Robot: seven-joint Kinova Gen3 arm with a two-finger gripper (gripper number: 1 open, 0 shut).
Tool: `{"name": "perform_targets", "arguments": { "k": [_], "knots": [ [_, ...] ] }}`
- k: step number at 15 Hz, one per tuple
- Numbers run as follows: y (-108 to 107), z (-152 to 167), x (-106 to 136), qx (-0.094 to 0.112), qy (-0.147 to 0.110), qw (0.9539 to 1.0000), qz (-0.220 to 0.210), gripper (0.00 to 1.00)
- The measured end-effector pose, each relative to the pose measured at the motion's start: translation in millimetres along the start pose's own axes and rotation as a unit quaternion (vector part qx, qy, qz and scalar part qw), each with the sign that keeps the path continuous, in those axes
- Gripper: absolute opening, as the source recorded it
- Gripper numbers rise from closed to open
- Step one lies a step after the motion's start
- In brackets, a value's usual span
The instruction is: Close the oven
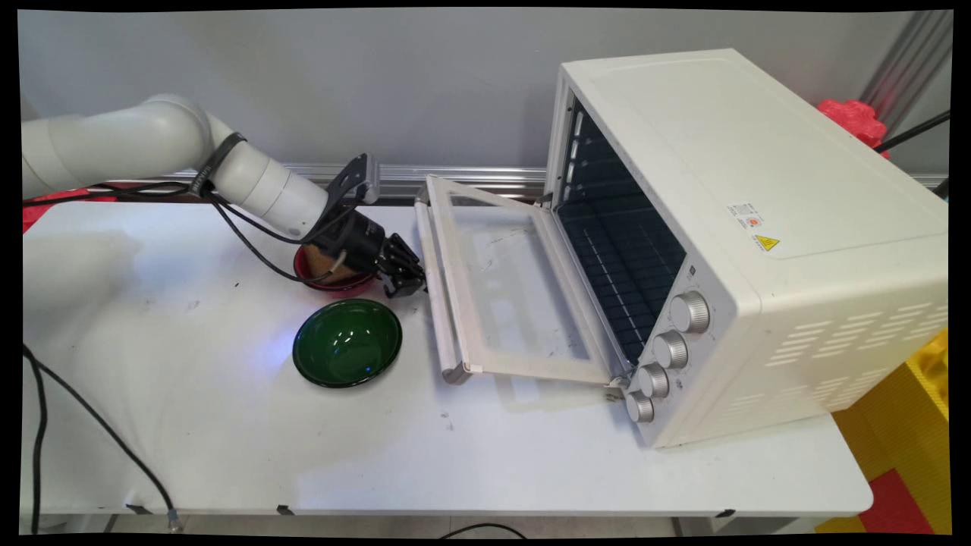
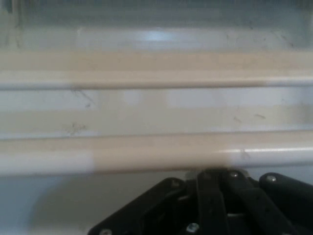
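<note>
Two bowls, red (image 1: 334,282) and green (image 1: 347,342), sit beside the pincer (image 1: 410,282). It nears the oven (image 1: 751,243) door's handle (image 1: 434,273); whether it is spread, I cannot tell.

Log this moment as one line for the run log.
end effector: low beside oven door handle | oven door: open flat | red bowl: under wrist | green bowl: nearby on table

Pincer (image 1: 406,282) is looking matt black, plastic-like. Just ahead of it, the oven (image 1: 758,227) door handle (image 1: 434,280) is showing smooth cream finish; door pane is looking like clear glass. Beside it, green bowl (image 1: 347,343) is gleaming glossy. Bench (image 1: 227,425) is looking matt white, scuffed.
</note>
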Motion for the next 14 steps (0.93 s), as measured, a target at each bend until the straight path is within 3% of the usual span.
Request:
{"name": "perform_targets", "arguments": {
  "k": [14],
  "knots": [
    [-1, -19, 8, -0.026, 0.035, 0.999, -0.008, 0.0]
  ]
}}
